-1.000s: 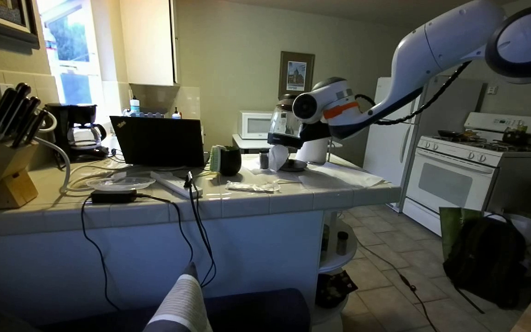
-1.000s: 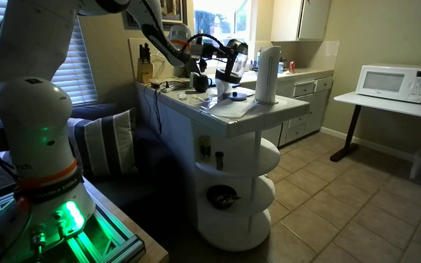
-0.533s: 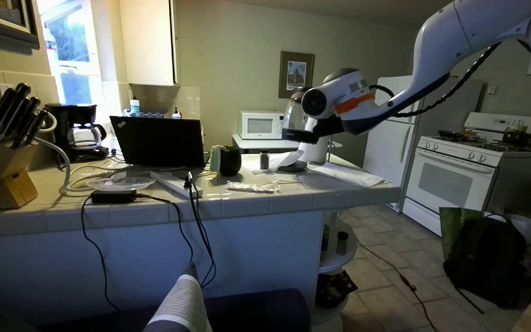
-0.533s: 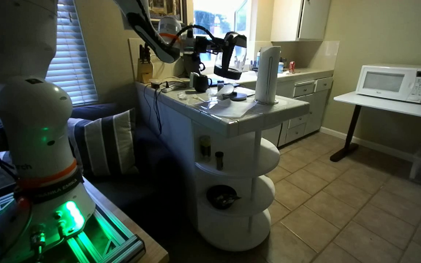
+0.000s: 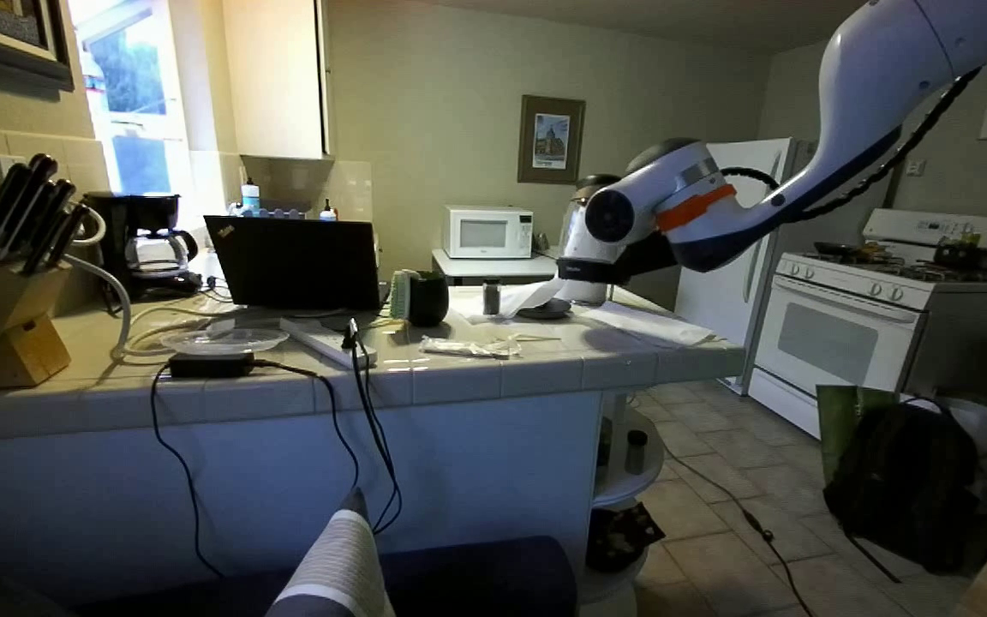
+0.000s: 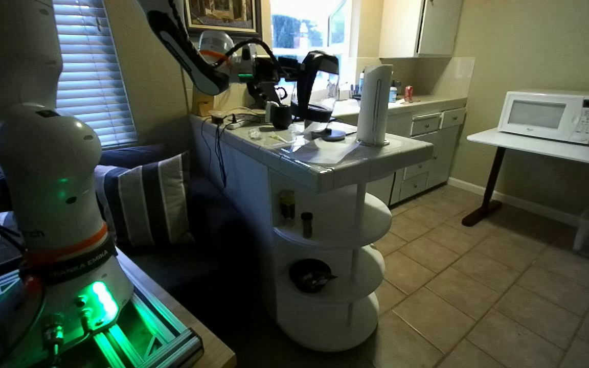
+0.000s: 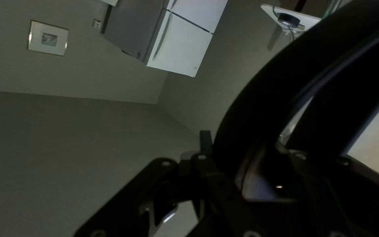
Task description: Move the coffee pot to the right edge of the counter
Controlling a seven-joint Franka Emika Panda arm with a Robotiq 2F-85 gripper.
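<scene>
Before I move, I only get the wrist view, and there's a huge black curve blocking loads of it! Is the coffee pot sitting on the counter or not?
Observer: Not sitting. Both exterior views show the coffee pot held up in the air, its bottom off the counter.
Operator: Phew! Is there anything near it that I could knock over?
Observer: Maybe. In an exterior view, a tall white roll stands upright on the counter, to the right of the pot in that picture. I can't tell exactly how near it is.
</scene>
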